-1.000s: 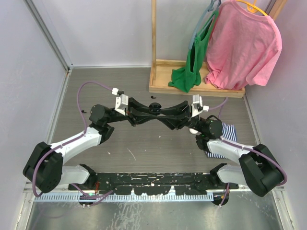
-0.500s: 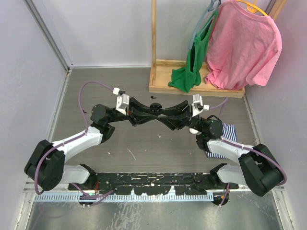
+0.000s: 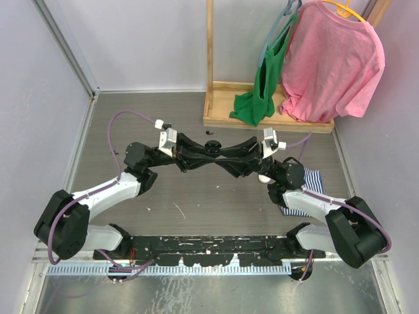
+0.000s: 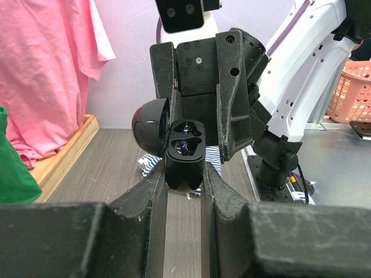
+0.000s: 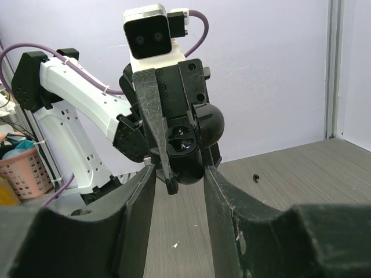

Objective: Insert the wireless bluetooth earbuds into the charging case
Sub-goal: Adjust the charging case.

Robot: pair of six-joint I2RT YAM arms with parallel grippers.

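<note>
A glossy black charging case [image 3: 213, 150] hangs in mid-air between both arms, its domed lid [image 4: 149, 124] swung open. My left gripper [image 4: 185, 174] is shut on the lower body of the case [image 4: 185, 159]. My right gripper [image 5: 177, 169] faces it, its jaws standing close on either side of the case [image 5: 186, 156]. One left finger lies between the case and a right jaw, so I cannot make out contact. Two shiny wells show in the case top; their contents are unclear. A tiny black earbud [image 5: 255, 177] lies on the floor, seen from above near the stand [image 3: 209, 133].
A wooden stand [image 3: 262, 104] at the back holds a pink shirt [image 3: 334, 59] and a green cloth [image 3: 262, 91]. A blue-striped cloth [image 3: 300, 190] lies under the right arm. Another small black speck [image 3: 114, 152] lies at the left. A pink basket [image 4: 351, 87] stands beyond the table.
The left arm has hardly moved, keeping the case in about the same place. Both grippers keep the same stance.
</note>
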